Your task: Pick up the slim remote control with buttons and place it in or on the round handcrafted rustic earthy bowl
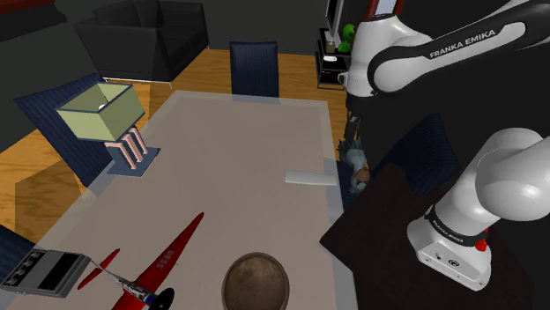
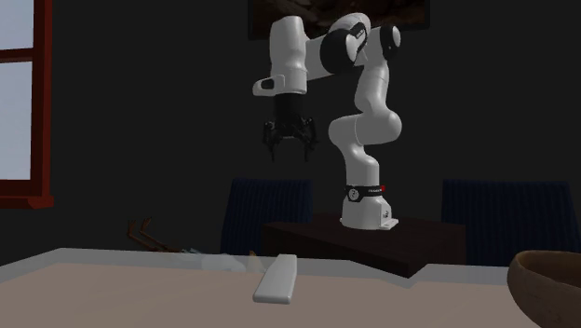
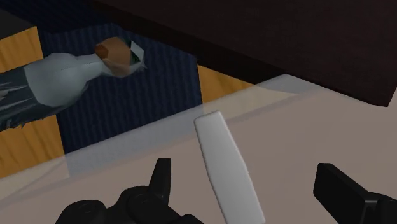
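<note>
I hold my gripper (image 3: 243,170) spread wide, empty, above the pale remote (image 1: 310,177), which lies flat near the table (image 1: 238,150) edge by my stand, so the fingers can straddle its narrow width. The brown bowl (image 1: 256,282) sits well apart.

Place: a home, a dining corner opening onto a lounge
Table: long pale dining table (image 1: 247,132), dark blue upholstered chairs (image 1: 254,66) set at its far end and along its sides
Lounge: dark sofa (image 1: 145,40) beyond the table's far end
Floor: warm wooden boards (image 1: 31,172)
Window: red-framed window (image 2: 23,93) in a dark wall
Household clutter: red toy plane (image 1: 163,260) and brown bowl (image 1: 256,284) on the table, white mug (image 1: 343,78) on a side shelf (image 1: 328,63)
</note>
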### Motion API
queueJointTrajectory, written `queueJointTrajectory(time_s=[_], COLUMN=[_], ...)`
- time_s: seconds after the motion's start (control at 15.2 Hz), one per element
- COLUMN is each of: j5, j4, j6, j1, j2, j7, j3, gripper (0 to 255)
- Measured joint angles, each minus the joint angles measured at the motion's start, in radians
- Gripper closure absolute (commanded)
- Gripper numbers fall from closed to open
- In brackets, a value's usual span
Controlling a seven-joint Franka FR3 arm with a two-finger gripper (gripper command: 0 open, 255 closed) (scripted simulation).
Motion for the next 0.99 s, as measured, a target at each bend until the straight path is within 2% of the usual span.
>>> queueJointTrajectory(time_s=[0.53, 0.99], j5=[0.021, 0.104], j4=[-0.017, 0.061], j6=[0.367, 0.637], j1=[0.054, 0.087], j2=[0.307, 0.619], j7=[-0.168, -0.345], j3=[-0.027, 0.002], gripper=[0, 0])
